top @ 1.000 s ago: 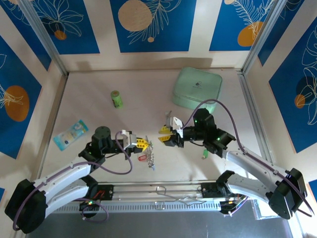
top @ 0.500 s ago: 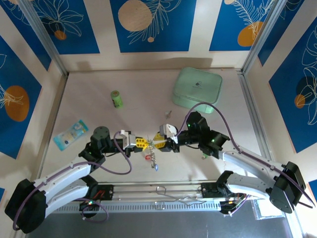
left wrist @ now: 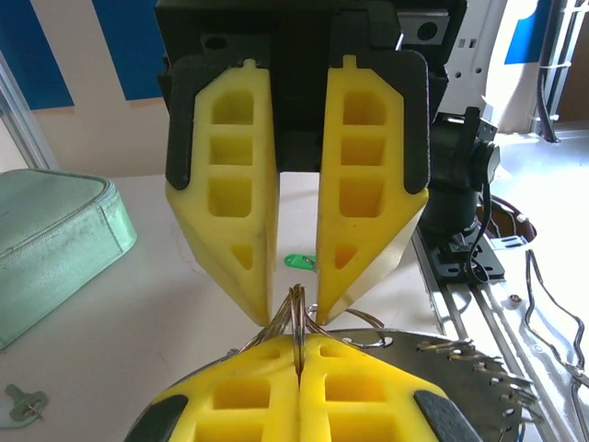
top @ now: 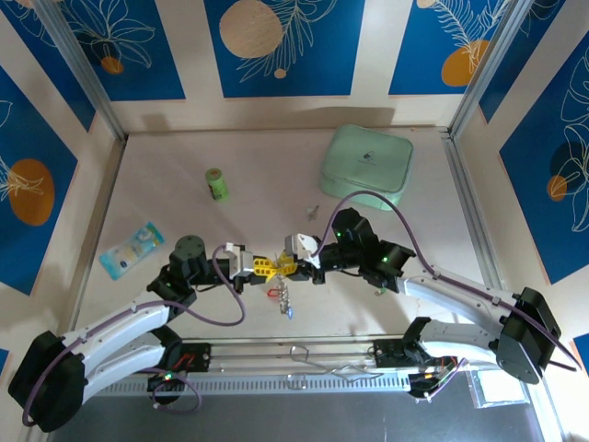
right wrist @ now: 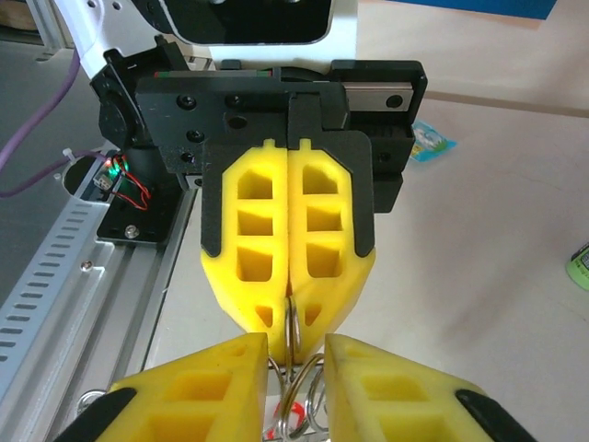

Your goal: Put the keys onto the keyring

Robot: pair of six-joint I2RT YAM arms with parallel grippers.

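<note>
1. Left gripper (top: 263, 267), at mid-table, has its yellow jaws pressed together on the keyring (right wrist: 293, 333).
2. The keys (top: 283, 298) bunch just beside the meeting fingertips, on the near side.
3. Right gripper (top: 296, 265) faces the left, its jaws narrowly parted either side of the ring's wire.

L gripper (top: 273, 268) & R gripper (top: 293, 266) block centre; room toward mint box (top: 366, 166)
</note>
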